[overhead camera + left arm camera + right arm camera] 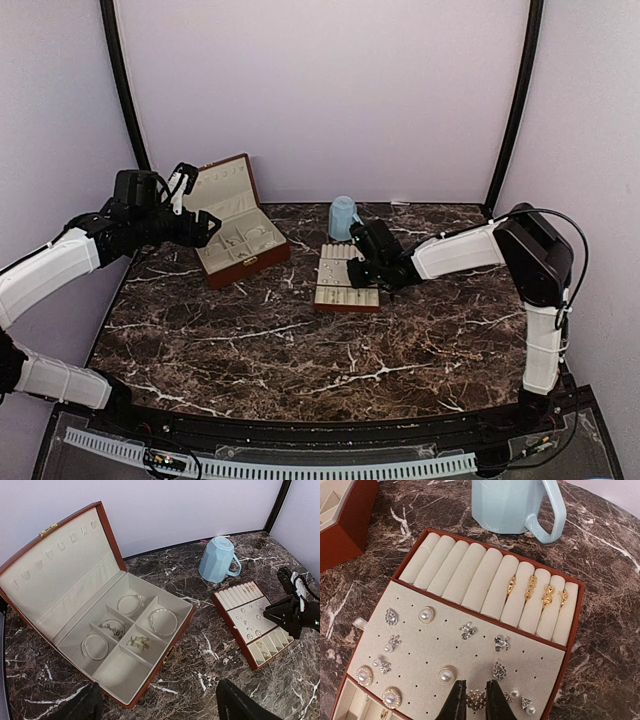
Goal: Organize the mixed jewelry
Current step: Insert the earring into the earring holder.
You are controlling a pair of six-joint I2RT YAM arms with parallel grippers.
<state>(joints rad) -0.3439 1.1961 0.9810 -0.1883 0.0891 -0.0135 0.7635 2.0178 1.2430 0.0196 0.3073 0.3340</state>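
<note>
The mixed jewelry (468, 630) lies mostly on the cream slotted tray (445, 647), which fills the right wrist view. Pearl studs (425, 614) and small crystal studs are scattered over the perforated pad in its middle band. Four gold rings (540, 592) sit between the ring rolls at the upper right, and the rolls to their left are bare. At the bottom middle of that view a round cluster stud (476, 700) rests near the pad's lower edge. The right gripper (476, 691) has its jaws drawn narrow, one finger tight against each side, so the stud reads as pinched rather than merely flanked. I take the step in hand to be setting this stud among the other earrings, though lifting it off cannot be ruled out. Whether its post sits in a hole is hidden beneath it. If it is being placed, the next move calls for a small, straight release that does not drag the stud sideways into the crystal pieces just to its right. A pale blue mug (512, 505) stands just beyond the tray at the top of the frame. In the left wrist view the open reddish-brown jewelry box (55, 575) fills the left half, with bracelets (162, 621) lying in its compartments. The left gripper (160, 707) hangs wide and empty above the box's near corner, over the marble table (300, 350).
</note>
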